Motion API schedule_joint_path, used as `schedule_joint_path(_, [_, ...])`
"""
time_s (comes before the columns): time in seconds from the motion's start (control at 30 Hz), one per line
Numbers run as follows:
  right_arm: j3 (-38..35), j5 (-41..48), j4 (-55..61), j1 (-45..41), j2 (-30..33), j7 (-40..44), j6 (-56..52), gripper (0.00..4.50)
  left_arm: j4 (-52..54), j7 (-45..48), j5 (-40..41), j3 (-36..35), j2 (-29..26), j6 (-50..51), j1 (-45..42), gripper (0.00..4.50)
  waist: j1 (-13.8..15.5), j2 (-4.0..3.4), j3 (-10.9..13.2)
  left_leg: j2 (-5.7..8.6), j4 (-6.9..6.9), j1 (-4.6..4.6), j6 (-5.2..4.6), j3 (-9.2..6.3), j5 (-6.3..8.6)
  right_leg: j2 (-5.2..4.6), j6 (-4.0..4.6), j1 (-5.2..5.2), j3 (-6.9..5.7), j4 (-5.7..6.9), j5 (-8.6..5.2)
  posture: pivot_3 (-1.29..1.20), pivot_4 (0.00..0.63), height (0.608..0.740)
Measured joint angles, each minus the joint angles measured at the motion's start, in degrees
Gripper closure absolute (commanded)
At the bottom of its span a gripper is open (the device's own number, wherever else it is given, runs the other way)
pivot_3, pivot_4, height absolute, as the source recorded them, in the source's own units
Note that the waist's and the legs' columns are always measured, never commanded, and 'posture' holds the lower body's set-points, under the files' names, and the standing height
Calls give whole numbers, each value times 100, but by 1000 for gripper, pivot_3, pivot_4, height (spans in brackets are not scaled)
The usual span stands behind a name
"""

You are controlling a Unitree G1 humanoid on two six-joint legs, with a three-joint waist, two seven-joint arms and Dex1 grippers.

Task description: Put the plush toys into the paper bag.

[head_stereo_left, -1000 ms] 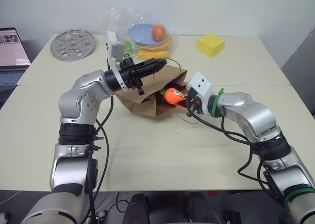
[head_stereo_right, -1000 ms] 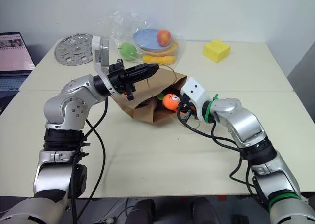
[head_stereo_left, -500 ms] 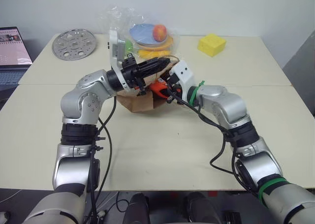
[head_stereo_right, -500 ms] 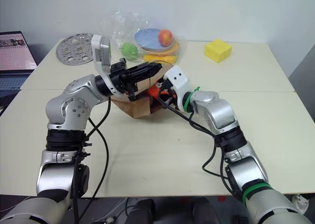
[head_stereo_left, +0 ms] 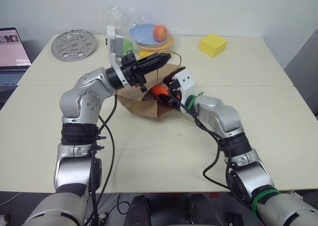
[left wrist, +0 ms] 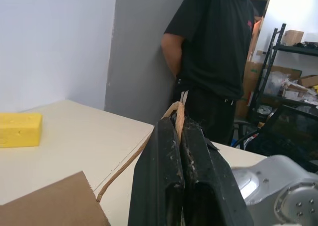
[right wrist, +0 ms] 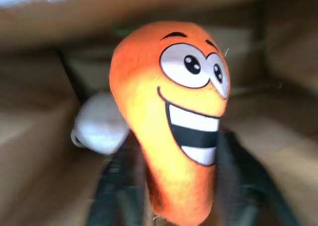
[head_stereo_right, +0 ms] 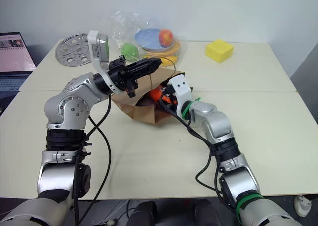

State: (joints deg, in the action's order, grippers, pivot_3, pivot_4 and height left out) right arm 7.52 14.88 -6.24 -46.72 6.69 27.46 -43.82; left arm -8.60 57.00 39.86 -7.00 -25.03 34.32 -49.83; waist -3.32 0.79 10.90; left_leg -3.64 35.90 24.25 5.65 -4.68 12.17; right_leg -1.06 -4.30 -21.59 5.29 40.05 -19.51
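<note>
Left eye view has the paper bag [head_stereo_left: 149, 103] lying on its side in the middle of the tabletop [head_stereo_left: 164, 151], mouth facing the robot's right arm. The left gripper [head_stereo_left: 164, 60] is clenched tight on one of the bag's twisted loop handles [left wrist: 175, 113], holding the upper edge of the mouth up off the tabletop; the left wrist view shows the paper cord pinched right between the two black fingers [left wrist: 164, 176].

The right gripper [head_stereo_left: 165, 94] is poked into the bag's mouth with the orange carrot plush [right wrist: 171, 121]. In the right wrist view the carrot's narrow end sits between the dark fingers, grinning face up, brown paper all around it. Its fingers stand a bit apart on either side of the toy, and honestly I can't tell whether they're squeezing it or have let go. From the head camera just a bit of orange [head_stereo_right: 157, 93] peeks out at the bag's mouth.

The white plush [right wrist: 99, 124] is inside the bag too, just beside and behind the carrot.

Behind the bag: a clear plastic bag of fruits [head_stereo_left: 149, 35], a yellow block [head_stereo_left: 212, 44] off to its right, a perforated metal disc [head_stereo_left: 73, 44] to its left.
</note>
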Motion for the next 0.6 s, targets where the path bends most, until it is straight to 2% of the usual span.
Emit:
schedule_joint_path(0.1, [-102,208,516,110,118,18,-329,596,-41,1,-85,9,1,-49,1,4500,0,0,0,0,-1,0,0,0,0,0,0,0,1,0,0,0,150,740])
schedule_joint_path(0.17, [-223,385,906,141,232,29,-637,53,-74,1,-111,7,1,-119,1,4500,2,0,0,0,-1,0,0,0,0,0,0,0,1,0,0,0,150,740])
schedule_joint_path(0.33, [-432,732,1529,179,427,23,-1198,53,-117,4,-173,15,3,-185,-1,4500,2,0,0,0,-1,1,-1,1,0,0,0,0,1,0,0,0,150,740])
schedule_joint_path(0.5, [-973,1127,2445,295,1398,32,-1928,53,-183,1,-221,-11,-25,-248,-8,4500,58,-1,0,2,0,7,-1,-1,1,-1,0,0,0,-7,0,0,150,740])
schedule_joint_path(0.6, [-1405,1328,2691,380,1761,25,-2156,53,-293,-25,-189,-63,-32,-229,-67,4500,53,0,0,1,-1,7,-2,-1,1,0,0,-1,0,-6,0,0,150,740])
